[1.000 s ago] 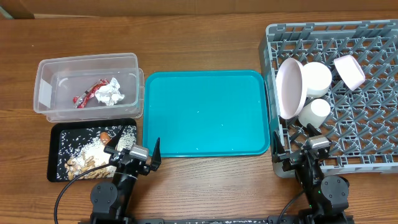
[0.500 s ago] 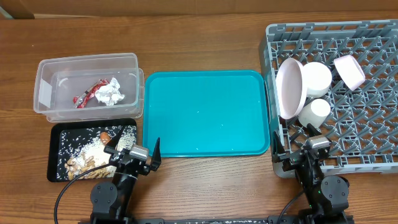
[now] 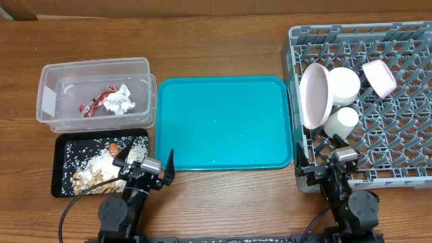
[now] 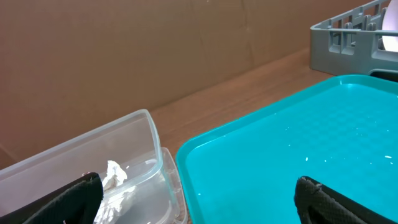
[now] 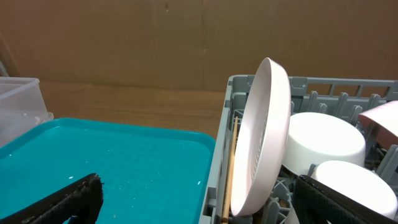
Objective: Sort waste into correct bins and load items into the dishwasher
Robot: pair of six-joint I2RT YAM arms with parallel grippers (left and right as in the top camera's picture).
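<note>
Both claws are spread wide and hold nothing. Left claw [image 3: 146,165] sits at the near-left corner of the teal tray [image 3: 223,121], right claw [image 3: 335,165] at its near-right corner. Tray looks bare.

Left of the tray:
- napkin [image 3: 121,101] and red wrapper [image 3: 94,102] in the clear tub [image 3: 94,64]
- nearer-left, food scraps [image 3: 94,169] and orange piece [image 3: 115,146] in the black tray [image 3: 57,165]

Right of the tray: dish rack [image 3: 398,135] with plate [image 3: 314,96] on edge, bowl [image 3: 343,84], cup [image 3: 341,120] and pinkish bowl [image 3: 379,76].

Reads as sorted and loaded, so the step is a final check. Keep both claws parked clear of the tray and confirm the plate sits between pegs. Can't tell if it touches the bowl.
</note>
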